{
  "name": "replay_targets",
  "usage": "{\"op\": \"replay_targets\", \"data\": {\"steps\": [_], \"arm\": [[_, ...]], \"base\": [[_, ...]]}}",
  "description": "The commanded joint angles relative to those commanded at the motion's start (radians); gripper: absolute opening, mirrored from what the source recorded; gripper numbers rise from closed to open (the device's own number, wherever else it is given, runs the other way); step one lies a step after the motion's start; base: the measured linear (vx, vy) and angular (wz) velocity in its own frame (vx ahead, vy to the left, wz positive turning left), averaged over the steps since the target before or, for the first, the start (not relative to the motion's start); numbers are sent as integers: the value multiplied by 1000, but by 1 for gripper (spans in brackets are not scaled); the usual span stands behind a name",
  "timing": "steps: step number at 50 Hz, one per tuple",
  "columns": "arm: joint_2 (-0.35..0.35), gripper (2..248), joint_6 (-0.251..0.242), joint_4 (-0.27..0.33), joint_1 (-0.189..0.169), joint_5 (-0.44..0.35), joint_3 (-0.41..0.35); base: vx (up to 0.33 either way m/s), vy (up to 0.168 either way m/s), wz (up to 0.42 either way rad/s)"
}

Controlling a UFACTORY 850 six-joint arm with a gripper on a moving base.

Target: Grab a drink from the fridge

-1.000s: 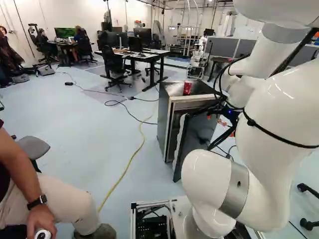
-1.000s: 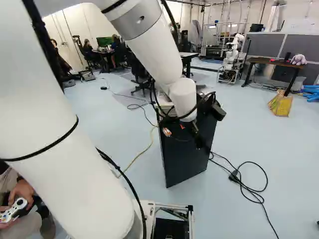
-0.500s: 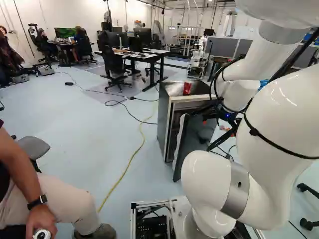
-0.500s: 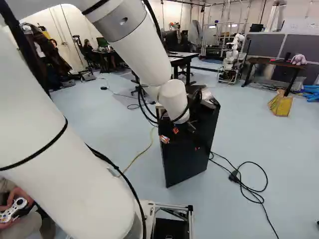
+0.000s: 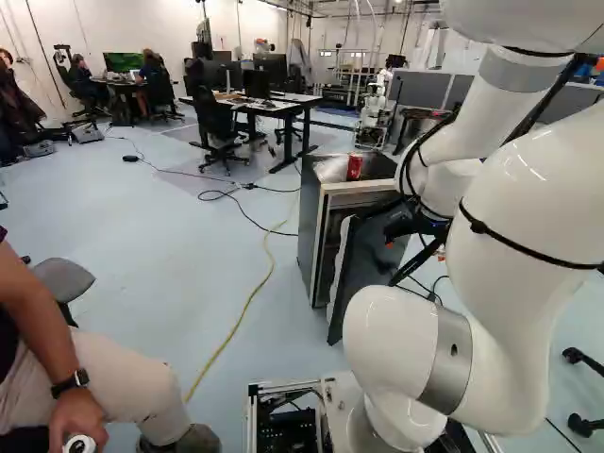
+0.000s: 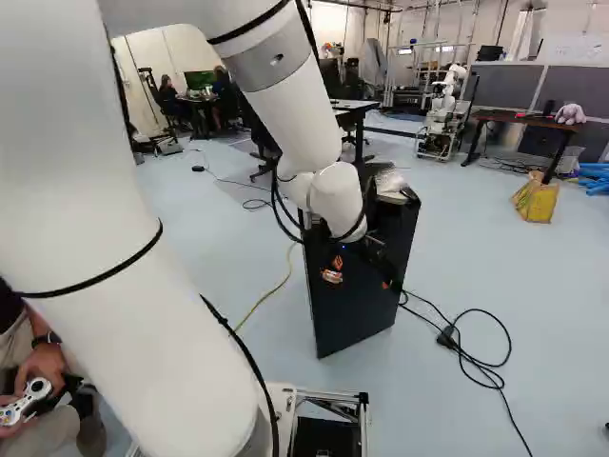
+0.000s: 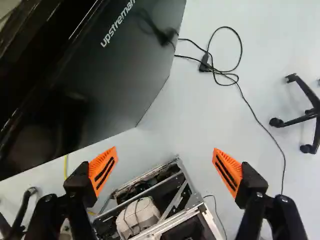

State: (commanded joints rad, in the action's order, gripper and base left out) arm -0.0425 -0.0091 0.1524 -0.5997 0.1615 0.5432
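Note:
The gripper (image 6: 360, 277) is in front of the black fridge door (image 6: 352, 319) in the right base view. Seen from the left base view, that door stands ajar from the fridge (image 5: 311, 231), with a narrow dark gap into its inside. On the fridge top are a red can (image 5: 354, 167) and a crumpled clear bag (image 5: 330, 170). In the wrist view the gripper (image 7: 165, 152) is open, its orange pads wide apart with only floor and base frame beyond them. The door's dark outer face (image 7: 120, 75) lies ahead and to one side. No drink inside the fridge can be made out.
A black cable (image 6: 476, 362) lies on the floor beside the fridge, a yellow one (image 5: 250, 302) on its other side. A seated person's leg (image 5: 132, 377) is near the base's left. Another robot (image 6: 441, 114) stands far back.
The arm has swung leftward, then back right in the right base view, with the wrist turning and the gripper shifting before the door. Base, fridge, door and red can have not moved.

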Motion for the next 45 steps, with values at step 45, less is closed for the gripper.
{"op": "replay_targets", "data": {"steps": [45], "arm": [[-18,247,0,414,2,-211,5]], "base": [[0,0,0]]}}
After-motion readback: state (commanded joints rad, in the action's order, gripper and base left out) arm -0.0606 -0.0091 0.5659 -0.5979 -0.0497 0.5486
